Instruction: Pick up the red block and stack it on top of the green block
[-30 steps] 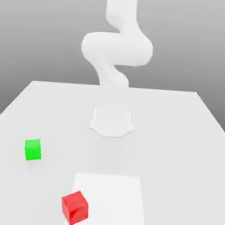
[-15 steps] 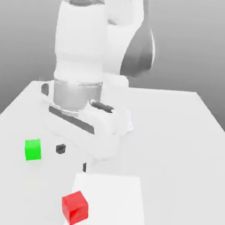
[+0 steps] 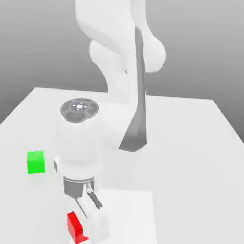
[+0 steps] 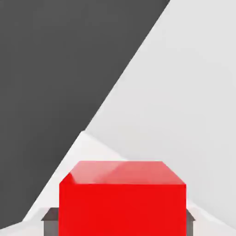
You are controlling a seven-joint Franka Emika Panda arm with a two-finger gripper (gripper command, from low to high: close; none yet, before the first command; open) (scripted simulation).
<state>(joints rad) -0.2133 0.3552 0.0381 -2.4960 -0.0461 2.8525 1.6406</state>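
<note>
The hand (image 3: 88, 229) is down on the red block (image 3: 74, 227), fingers apparently closed on its sides, block not yet off the bench (image 3: 194, 149). Lifting and stacking on the green block (image 3: 35, 162), well apart, remain.

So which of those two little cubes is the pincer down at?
The red block, near the front edge of the table. The pincer sits right at it, its fingers flanking the block. The green block stands apart, toward the exterior view's left.

White table (image 3: 194, 149) (red block (image 3: 74, 226), green block (image 3: 35, 162), seemingly resting)
</note>
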